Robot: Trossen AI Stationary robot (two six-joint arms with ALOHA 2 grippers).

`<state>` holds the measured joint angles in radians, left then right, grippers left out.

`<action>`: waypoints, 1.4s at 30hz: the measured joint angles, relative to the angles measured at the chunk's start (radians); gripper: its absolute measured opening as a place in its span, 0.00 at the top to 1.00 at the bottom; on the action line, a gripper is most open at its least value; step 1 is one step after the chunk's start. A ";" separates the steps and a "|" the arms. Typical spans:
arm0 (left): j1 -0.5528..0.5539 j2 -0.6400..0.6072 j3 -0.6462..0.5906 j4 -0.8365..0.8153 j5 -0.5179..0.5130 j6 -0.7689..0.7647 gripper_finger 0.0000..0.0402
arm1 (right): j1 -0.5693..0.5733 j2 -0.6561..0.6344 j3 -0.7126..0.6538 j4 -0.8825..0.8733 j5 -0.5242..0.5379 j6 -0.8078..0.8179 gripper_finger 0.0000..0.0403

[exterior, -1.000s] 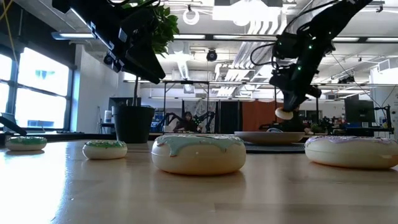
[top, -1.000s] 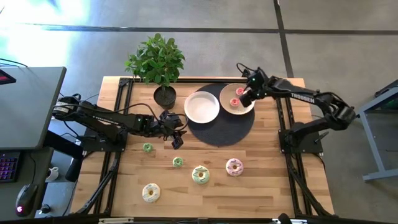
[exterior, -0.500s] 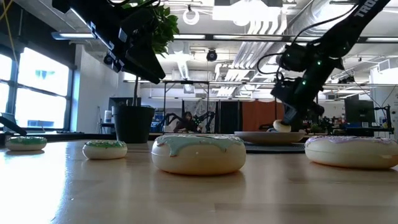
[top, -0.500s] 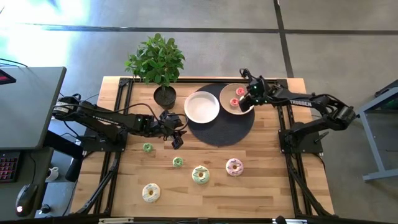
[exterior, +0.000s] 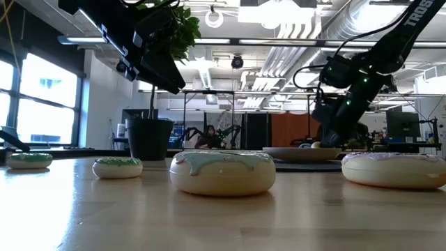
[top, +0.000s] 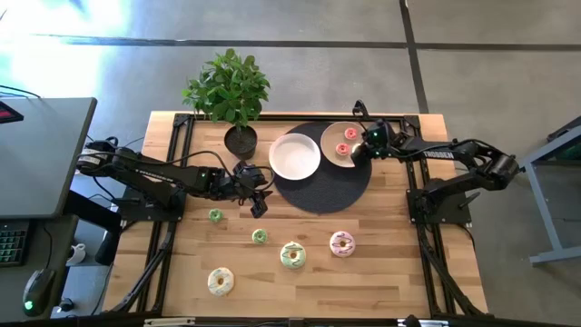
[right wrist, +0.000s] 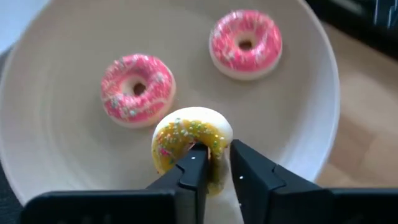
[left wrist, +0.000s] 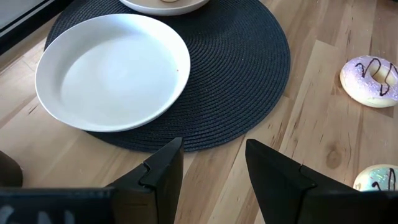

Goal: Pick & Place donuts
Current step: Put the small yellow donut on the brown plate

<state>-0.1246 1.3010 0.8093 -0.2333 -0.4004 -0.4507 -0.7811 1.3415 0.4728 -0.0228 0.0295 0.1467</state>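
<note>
My right gripper [right wrist: 214, 158] is starting to open around a tiny orange-yellow sprinkled donut [right wrist: 186, 137] low over the beige plate [top: 330, 136], next to two tiny pink donuts [right wrist: 137, 89] [right wrist: 245, 42] lying flat in it. In the low view the gripper [exterior: 322, 141] is down at plate level. My left gripper [top: 259, 203] hovers open above the bare wood near the black mat [left wrist: 242, 68]; its fingers [left wrist: 163, 171] are around nothing. Two tiny green donuts [top: 215, 215] [top: 260, 236] and three larger ones, green-cream [top: 292, 255], pink [top: 341, 243] and pale yellow [top: 221, 281], lie flat on the table. My right gripper is letting go of the orange-yellow donut at the part of its ring nearest the wrist [right wrist: 208, 149], slanting down from the table's right. One finger [right wrist: 194, 167] looks to sit at the hole and the other [right wrist: 245, 174] outside. The donut stands tilted on edge, its lower side down at the plate.
A white plate [top: 294, 155] sits on the round black mat beside the beige one. A potted plant [top: 234, 95] stands at the far edge, left of the plates. The low view has the green-cream donut [exterior: 223, 172] close to the camera. Open wood lies around the donuts.
My right gripper has come down from above the beige plate to plate level, carrying the orange-yellow donut with it, and is now opening to release it. The donut now sits low at the plate instead of hanging clear above it.
</note>
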 joint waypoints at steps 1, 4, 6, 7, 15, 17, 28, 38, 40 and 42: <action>0.000 0.000 0.000 0.000 0.000 0.000 0.58 | 0.000 0.000 0.000 0.012 0.000 -0.012 0.83; 0.000 0.000 0.000 0.000 0.000 0.000 0.58 | 0.000 0.000 0.001 0.052 -0.005 -0.015 0.77; 0.000 0.000 0.000 0.000 0.000 0.000 0.58 | 0.000 0.000 0.013 0.049 -0.022 -0.016 0.74; 0.000 0.000 0.000 0.000 0.000 0.000 0.58 | 0.000 0.000 0.020 0.044 -0.031 -0.017 0.72; 0.002 0.000 0.000 0.099 -0.057 0.079 0.58 | 0.000 0.000 0.037 0.042 -0.014 0.001 0.64; 0.013 0.000 0.000 0.178 -0.115 0.150 0.58 | 0.000 0.000 0.037 0.043 -0.014 0.010 0.63; 0.037 0.021 0.002 0.682 -0.242 0.371 0.58 | 0.000 0.000 0.037 0.049 -0.021 0.009 0.63; 0.121 0.068 0.033 0.703 -0.169 0.229 0.58 | 0.000 0.000 0.037 0.044 -0.038 0.009 0.63; 0.172 0.160 0.051 0.693 -0.086 0.173 0.58 | 0.000 0.000 0.037 0.045 -0.038 0.009 0.63; 0.218 0.247 0.073 0.668 -0.011 0.126 0.58 | 0.000 0.000 0.037 0.047 -0.038 0.009 0.62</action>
<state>0.0936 1.5478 0.8827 0.4348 -0.4115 -0.3246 -0.7811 1.3415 0.5095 0.0246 -0.0086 0.1558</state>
